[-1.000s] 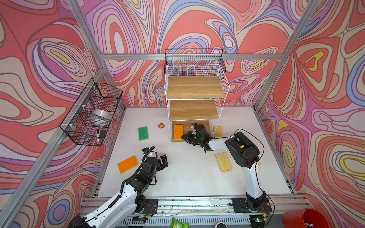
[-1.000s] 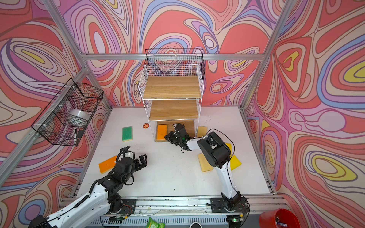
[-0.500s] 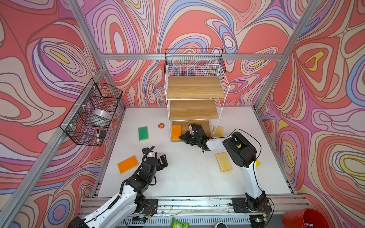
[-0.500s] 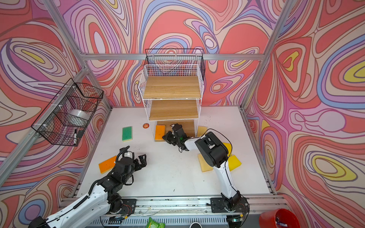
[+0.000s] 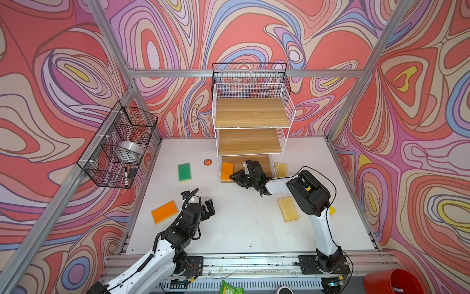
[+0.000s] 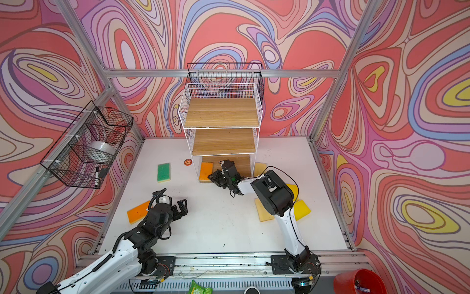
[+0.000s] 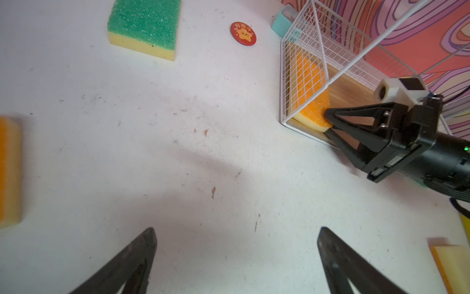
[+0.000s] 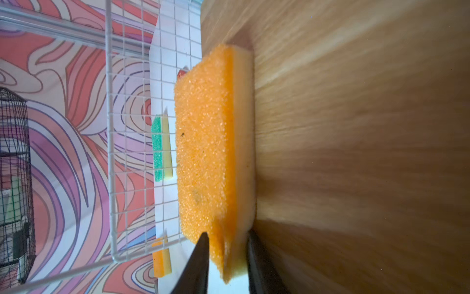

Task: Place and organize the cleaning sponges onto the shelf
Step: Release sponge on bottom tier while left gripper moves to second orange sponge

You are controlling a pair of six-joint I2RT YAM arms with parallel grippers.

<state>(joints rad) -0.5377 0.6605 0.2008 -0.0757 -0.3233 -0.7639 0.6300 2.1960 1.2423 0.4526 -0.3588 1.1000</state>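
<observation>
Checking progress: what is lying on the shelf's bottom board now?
One orange sponge lies at the left edge of the bottom board, its near end between the fingers of the right gripper. The middle board covers the back part.

Orange sponge (image 8: 203, 152) coarse, porous; shelf (image 8: 356, 127) board matt wood, mesh thin wire.
</observation>
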